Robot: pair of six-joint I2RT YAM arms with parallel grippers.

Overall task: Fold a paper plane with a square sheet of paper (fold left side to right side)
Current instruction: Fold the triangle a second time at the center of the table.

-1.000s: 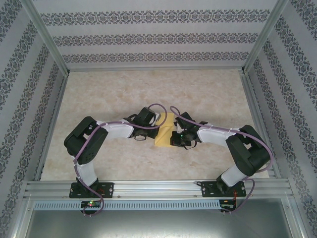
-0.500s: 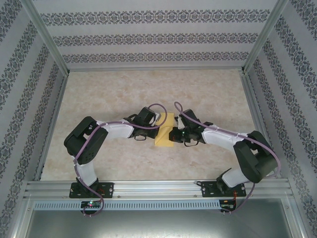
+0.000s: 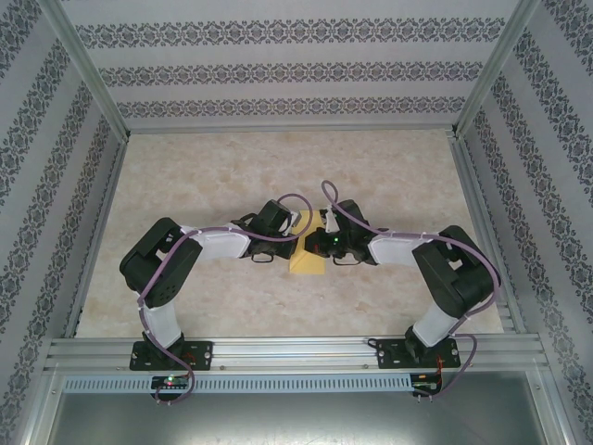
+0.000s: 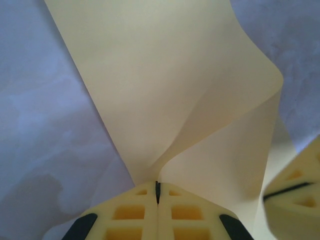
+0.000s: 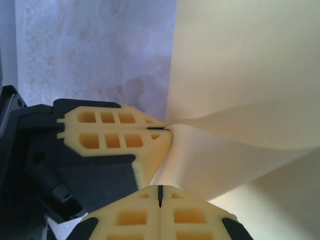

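At the left edge of the square sheet of paper (image 4: 165, 90) the left gripper (image 4: 157, 192) has its jaws pressed fully together on a pinch of that paper, and the lifted flap rises from the pinch in a soft curl, bowed and not yet creased. The sheet itself lies on the marbled table (image 3: 204, 176), showing as a narrow yellow strip in the top view, with one gripper at each side of it. Just right of the pinch the right gripper (image 5: 160, 192) is closed too, its tips at the sheet's near part; whether it grips paper or merely presses there I cannot tell. This looks like the left-to-right fold in progress. Next the flap wants carrying further right across the sheet until edges meet, then flattening along the crease, with the left gripper steadying the sheet against sliding
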